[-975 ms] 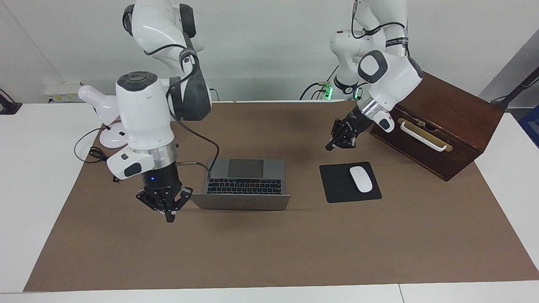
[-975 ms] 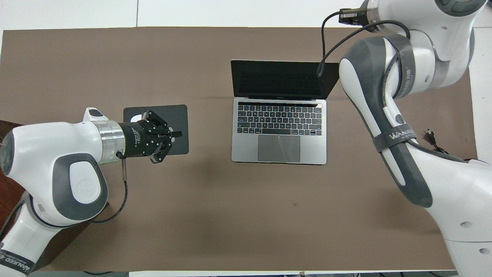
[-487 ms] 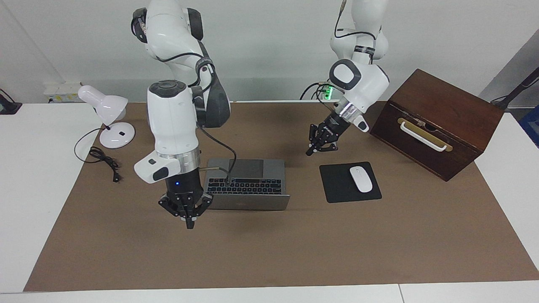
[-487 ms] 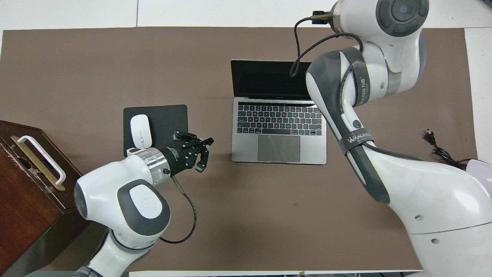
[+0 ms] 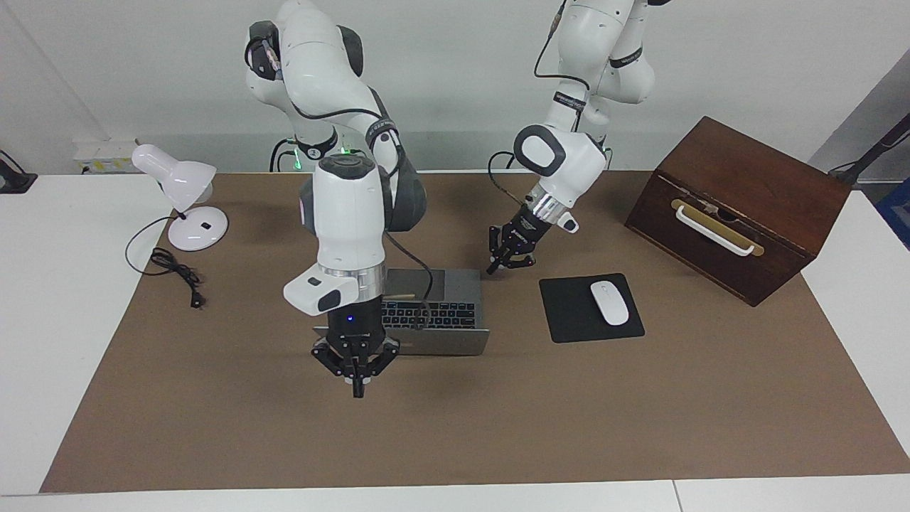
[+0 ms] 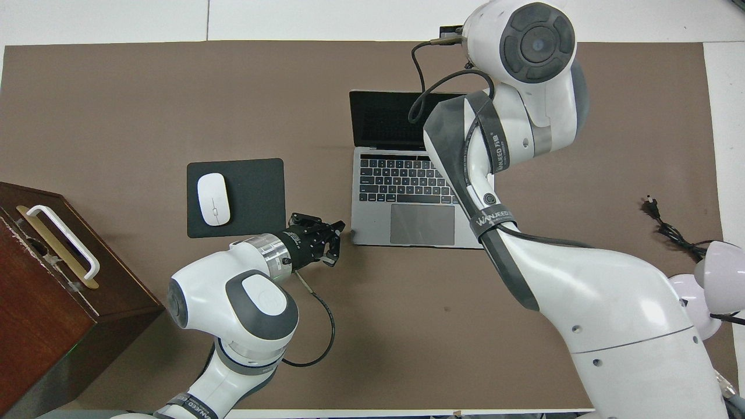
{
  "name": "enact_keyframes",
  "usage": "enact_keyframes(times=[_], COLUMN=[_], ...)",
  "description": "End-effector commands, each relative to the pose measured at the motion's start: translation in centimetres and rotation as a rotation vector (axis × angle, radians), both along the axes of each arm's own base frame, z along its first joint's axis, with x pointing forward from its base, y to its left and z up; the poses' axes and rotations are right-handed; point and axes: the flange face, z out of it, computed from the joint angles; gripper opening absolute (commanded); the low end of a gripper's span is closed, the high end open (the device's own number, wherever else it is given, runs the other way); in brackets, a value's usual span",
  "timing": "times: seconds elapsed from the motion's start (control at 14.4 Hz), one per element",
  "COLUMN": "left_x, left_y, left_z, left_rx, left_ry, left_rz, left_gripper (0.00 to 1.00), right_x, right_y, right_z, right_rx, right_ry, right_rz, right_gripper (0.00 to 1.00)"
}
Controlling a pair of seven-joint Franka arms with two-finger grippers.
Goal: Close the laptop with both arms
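Note:
The silver-grey laptop (image 5: 448, 341) (image 6: 422, 224) stands open on the brown mat, its screen tilted away from the robots. My right gripper (image 5: 357, 387) points down at a slant, shut and holding nothing, over the mat at the lid's outer face near the corner toward the right arm's end. In the overhead view the right arm's wrist hides it and part of the keyboard. My left gripper (image 5: 492, 269) (image 6: 339, 228) is shut and holds nothing, its tips just beside the base's corner nearest the robots, toward the left arm's end.
A black mouse pad (image 5: 569, 313) with a white mouse (image 5: 609, 302) lies beside the laptop toward the left arm's end. A brown wooden box (image 5: 739, 206) stands at that end. A white desk lamp (image 5: 178, 185) and its cable (image 5: 174, 270) sit at the right arm's end.
The right gripper slid along the lid's outer face from beside its corner toward its middle. The left gripper swung from near the mouse pad to the laptop base's corner. Both stayed shut.

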Motion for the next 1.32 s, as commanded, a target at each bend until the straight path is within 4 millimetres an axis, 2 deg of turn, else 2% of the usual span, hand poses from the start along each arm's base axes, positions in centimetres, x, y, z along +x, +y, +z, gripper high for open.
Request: enact_keyframes(times=[0.0,0.14,0.35,0.77,0.97,1.25], left_x=[0.8,0.8,0.0,-0.2,-0.6,-1.0], left_y=[-2.2,-2.8,-3.8,-3.6,-3.8,-3.9], left_z=[-0.8,-1.6,-1.7,-3.6,-4.1,-4.4], left_rx=[0.001,0.008,0.023,0.049,0.051,0.052], left_ry=[-0.003,0.005,-0.003,0.024,0.035,0.041], left_rz=[0.031,0.026,0.007,0.013,0.012,0.011], left_gripper=[0.00,0.00,0.00,0.00,0.00,0.00], right_x=[-0.3,-0.5,-1.3,-2.3,-2.5,-2.9], right_y=[1.1,1.2,2.9,1.9,1.8,1.0], right_z=[0.3,-0.1,-1.0,-2.4,-2.0,-2.4], right_rx=[0.044,0.051,0.111,0.205,0.229,0.269], right_ry=[0.024,0.060,0.127,0.322,0.362,0.446], right_rz=[-0.023,-0.027,-0.021,-0.051,-0.048,-0.052], right_gripper=[0.00,0.00,0.00,0.00,0.00,0.00])
